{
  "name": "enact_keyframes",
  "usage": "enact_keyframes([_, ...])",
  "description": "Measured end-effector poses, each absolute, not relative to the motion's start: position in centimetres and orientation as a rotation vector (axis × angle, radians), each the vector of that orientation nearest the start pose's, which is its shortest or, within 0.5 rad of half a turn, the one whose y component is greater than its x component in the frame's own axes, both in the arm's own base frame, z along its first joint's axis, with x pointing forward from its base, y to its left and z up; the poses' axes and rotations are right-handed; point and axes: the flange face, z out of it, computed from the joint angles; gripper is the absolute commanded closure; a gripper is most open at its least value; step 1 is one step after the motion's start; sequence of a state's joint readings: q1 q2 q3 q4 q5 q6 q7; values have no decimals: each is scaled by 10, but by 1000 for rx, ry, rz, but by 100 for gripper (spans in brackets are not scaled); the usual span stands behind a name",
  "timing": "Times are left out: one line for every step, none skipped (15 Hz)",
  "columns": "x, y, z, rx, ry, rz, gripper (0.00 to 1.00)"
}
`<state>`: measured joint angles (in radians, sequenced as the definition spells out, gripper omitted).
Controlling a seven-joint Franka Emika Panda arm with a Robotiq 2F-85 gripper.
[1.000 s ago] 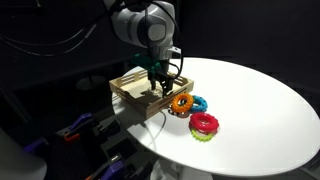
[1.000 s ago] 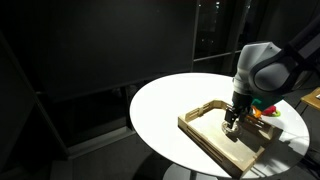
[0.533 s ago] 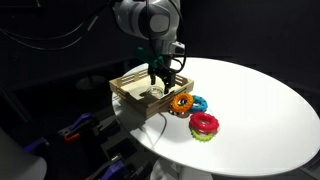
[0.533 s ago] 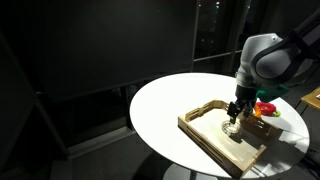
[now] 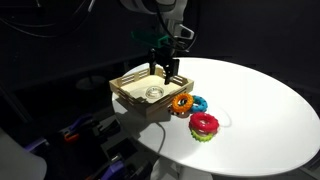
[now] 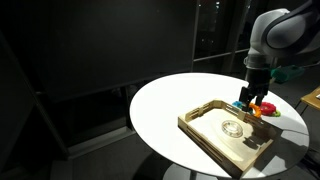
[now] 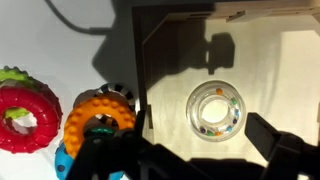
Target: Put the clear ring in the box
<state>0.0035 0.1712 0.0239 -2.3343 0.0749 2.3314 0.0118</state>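
Almost straight below my gripper (image 5: 166, 72), the clear ring (image 7: 216, 108) lies flat on the floor of the box (image 5: 130, 100), touching no wall. My fingers hang spread above it, holding nothing. The ring is round, so no axis matters. I judge that only a straight lift away remains.

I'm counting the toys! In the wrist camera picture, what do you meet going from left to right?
red ring → orange ring → clear ring, which lies inside the box.
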Motion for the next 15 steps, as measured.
enact_keyframes([496,11,258,-3077,66,274,0])
enact_keyframes([495,8,266,-3077,70,275,0])
enact_keyframes([494,3,274,-3076,75,273,0])
enact_keyframes([494,-1,282,-3076,83,266,0])
enact_keyframes([493,-4,291,-3076,91,254,0])
enact_keyframes([492,-8,300,-3076,97,238,0])
enact_keyframes([492,-10,309,-3077,103,218,0])
enact_keyframes([491,-13,319,-3077,108,199,0])
enact_keyframes([490,-14,328,-3077,113,177,0])
enact_keyframes([489,-16,337,-3077,117,154,0])
enact_keyframes([488,-18,346,-3078,120,128,0])
enact_keyframes([487,-19,355,-3078,122,103,0])
enact_keyframes([487,-20,364,-3078,124,75,0])
enact_keyframes([486,-20,372,-3078,124,50,0])
enact_keyframes([485,-20,380,-3078,124,27,0])
